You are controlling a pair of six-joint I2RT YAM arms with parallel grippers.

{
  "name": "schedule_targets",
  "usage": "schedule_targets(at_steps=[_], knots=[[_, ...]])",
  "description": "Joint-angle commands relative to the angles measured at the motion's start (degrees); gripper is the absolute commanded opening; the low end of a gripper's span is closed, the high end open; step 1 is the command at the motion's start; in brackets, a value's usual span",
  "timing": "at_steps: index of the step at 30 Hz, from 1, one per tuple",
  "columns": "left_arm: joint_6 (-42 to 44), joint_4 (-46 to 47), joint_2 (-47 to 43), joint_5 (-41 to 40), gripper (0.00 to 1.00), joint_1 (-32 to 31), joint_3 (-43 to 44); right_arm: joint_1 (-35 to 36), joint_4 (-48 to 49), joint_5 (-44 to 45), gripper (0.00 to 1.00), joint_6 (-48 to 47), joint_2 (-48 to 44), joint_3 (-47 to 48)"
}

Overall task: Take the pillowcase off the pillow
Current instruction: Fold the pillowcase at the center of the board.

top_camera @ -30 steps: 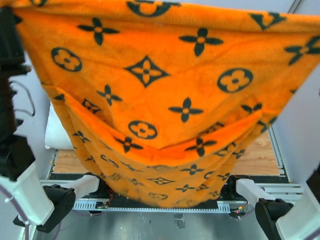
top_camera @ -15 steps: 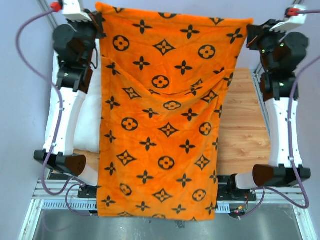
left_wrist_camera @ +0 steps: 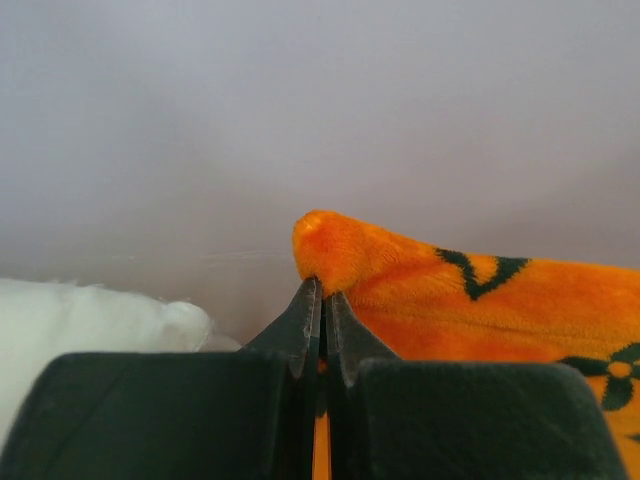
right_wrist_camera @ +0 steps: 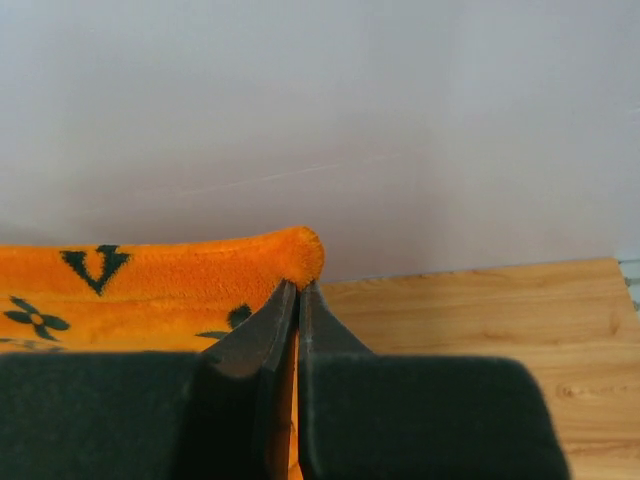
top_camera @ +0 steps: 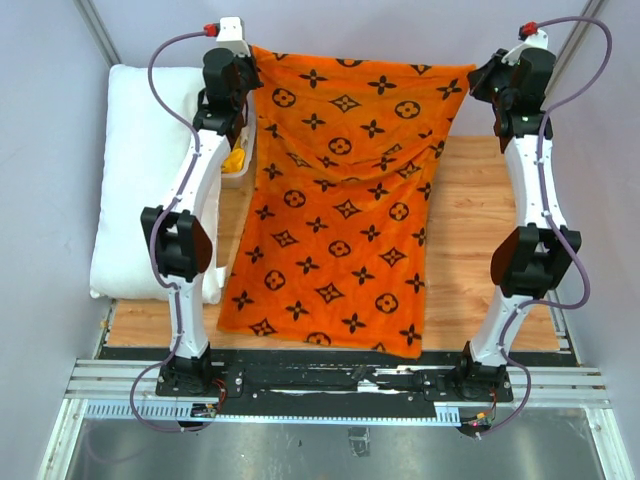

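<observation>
1. The pillowcase point(top_camera: 345, 210) hangs spread from both pairs of jaws. Its far edge is stretched between them, its long axis runs back toward our bases, and its lower part drapes on the table point(top_camera: 480, 260).
2. Our left jaws are clenched on its far left corner, our right jaws on the far right one.
3. The pillow point(top_camera: 135, 170) lies bare, outward of the left jaws, so our left arm point(top_camera: 190, 200) is nearer.
4. We judge the case is off; only releasing it is left.

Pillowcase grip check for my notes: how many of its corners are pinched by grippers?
2. The left gripper pinches the far-left corner of the pillowcase, the right gripper its far-right corner. Both near corners are unheld.
</observation>
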Motion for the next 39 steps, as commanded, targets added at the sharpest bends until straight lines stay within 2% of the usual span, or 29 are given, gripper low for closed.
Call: schedule_targets(at_steps=[1, 10, 14, 16, 19, 24, 30, 33, 35, 39], knots=[[0.4, 5.0, 0.7, -2.8, 0.00, 1.0, 3.8, -2.5, -2.0, -0.5, 0.01, -2.9, 2.2, 9.0], [1.1, 8.3, -1.2, -3.6, 0.00, 1.0, -3.6, -3.2, -1.3, -2.6, 0.01, -3.5, 3.7, 10.1], [2.2, 10.8, -3.9, -5.0, 0.00, 1.0, -8.6, -3.2, -4.7, -5.6, 0.01, -4.3, 7.9, 17.4], [2.6, 10.7, -4.5, -6.0, 0.00, 1.0, -9.0, -3.2, -7.2, -8.5, 0.01, -4.6, 11.3, 23.6], [2.8, 11.0, -5.7, -8.0, 0.00, 1.0, -10.2, -3.0, -4.9, -13.8, 0.01, -3.7, 15.4, 28.2], [3.4, 12.7, -7.8, -12.4, 0.00, 1.0, -13.1, -2.4, -0.6, -17.4, 0.01, -3.7, 18.4, 29.4], [3.4, 10.3, -7.1, -16.7, 0.00, 1.8, -10.5, -2.4, -0.6, -17.7, 0.01, -4.2, 18.3, 29.5], [4.1, 11.4, -9.2, -14.2, 0.00, 1.8, -14.0, -2.8, -1.1, -18.2, 0.01, -4.5, 15.6, 26.3], [4.0, 13.0, -12.4, -12.2, 0.00, 1.8, -19.2, -2.8, 0.2, -18.5, 0.01, -4.3, 11.1, 19.9], [1.5, 17.2, -22.5, -11.9, 0.00, 1.8, -33.7, -2.7, 10.2, -16.1, 0.01, -0.7, -4.4, -2.4]])
